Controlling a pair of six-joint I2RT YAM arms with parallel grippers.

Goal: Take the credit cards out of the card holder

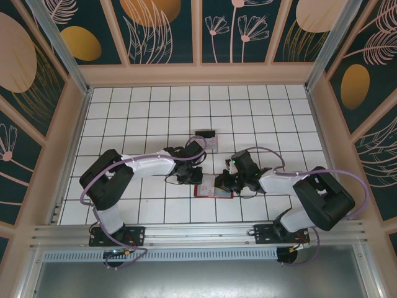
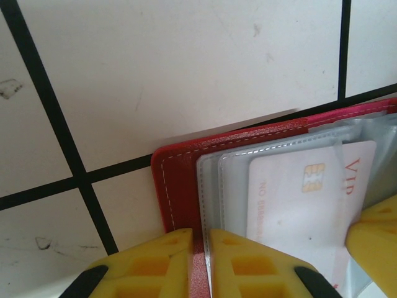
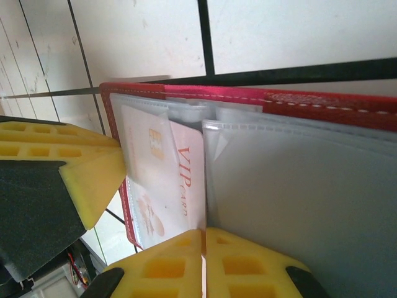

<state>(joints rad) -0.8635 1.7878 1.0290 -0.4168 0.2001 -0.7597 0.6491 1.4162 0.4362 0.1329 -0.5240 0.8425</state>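
Observation:
The red card holder (image 1: 208,193) lies open on the white tiled table between the two arms. My left gripper (image 1: 191,179) is at its left edge. In the left wrist view that gripper (image 2: 200,248) is shut on the red cover (image 2: 177,186) and the rim of a clear sleeve. A white credit card (image 2: 291,205) marked VIP with a gold chip sits in the sleeves. My right gripper (image 1: 224,184) comes in from the right. In the right wrist view this gripper (image 3: 203,248) is closing beside the long edge of that card (image 3: 180,180), over the open holder (image 3: 310,102).
A small clear box (image 1: 205,138) with something dark on it stands just behind the left gripper. Wooden walls (image 1: 74,124) enclose the tiled table on three sides. The left gripper's yellow finger (image 3: 80,174) stands close to the card in the right wrist view.

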